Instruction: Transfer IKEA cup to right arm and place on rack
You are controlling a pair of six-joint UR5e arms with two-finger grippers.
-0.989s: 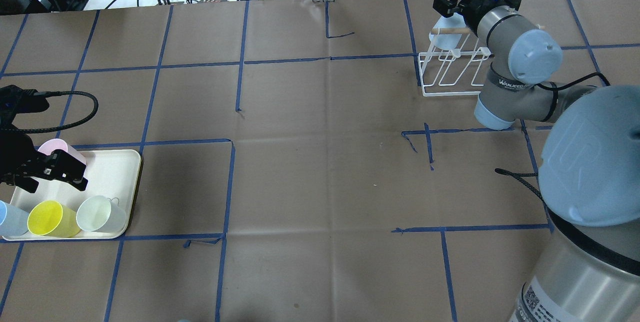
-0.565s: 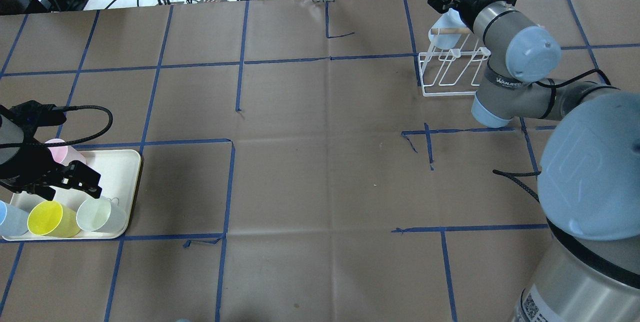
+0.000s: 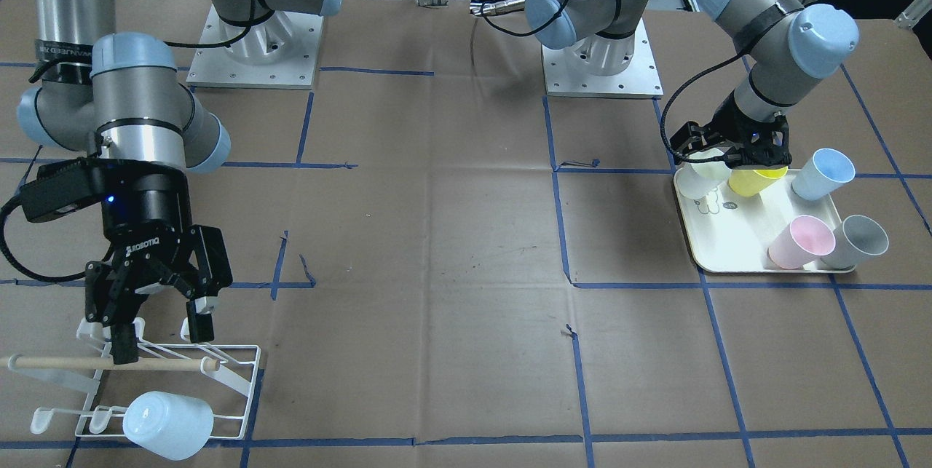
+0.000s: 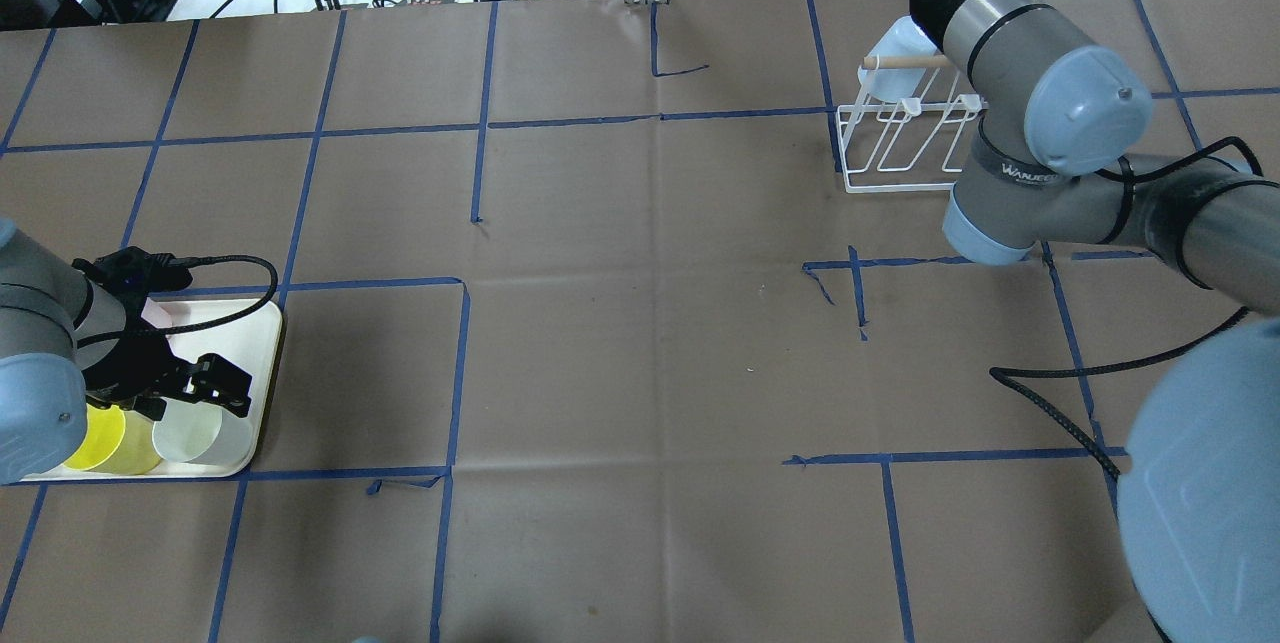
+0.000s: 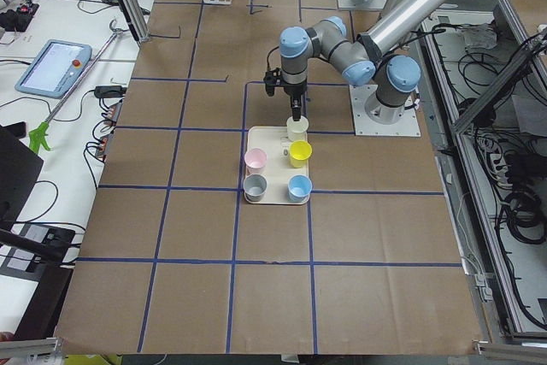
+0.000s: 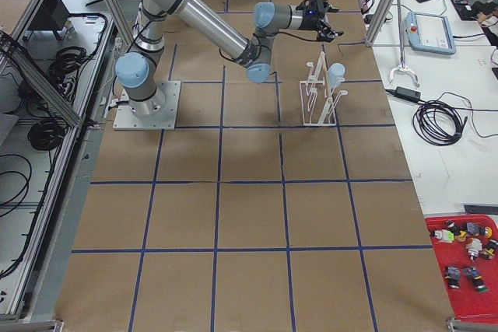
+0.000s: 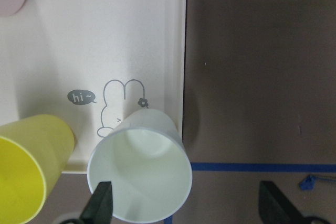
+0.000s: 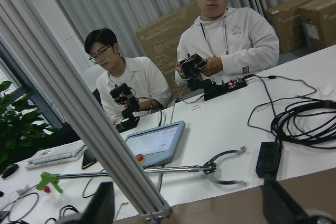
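- Cup, pale white-green (image 7: 139, 166): stands upright with its mouth up at the corner of the cream tray (image 7: 105, 35), low in the left wrist view. This is the one judged to be picked.
- Handling, as judged: thin moulded plastic, light, stiff with some give at the rim. The smooth tapered wall could slip upward out of a pinch. The best hold looks to be across the wall just under the rim, or one finger inside and one outside.
- Left gripper (image 7: 186, 203): jaws wide and holding nothing. One finger is at the cup's left rim; whether it is inside the mouth cannot be told.
- Right gripper (image 3: 162, 333): jaws apart and empty, above the rack (image 3: 240, 381) at the lower left of the front-facing view.
- Edges: the tray's raised lip runs close beside the cup, and a yellow cup (image 7: 26, 171) is just beside it on the other side.
- Open room: the papered table (image 4: 650, 323) between tray and rack. A light blue cup (image 3: 167, 424) sits on one end of the rack.
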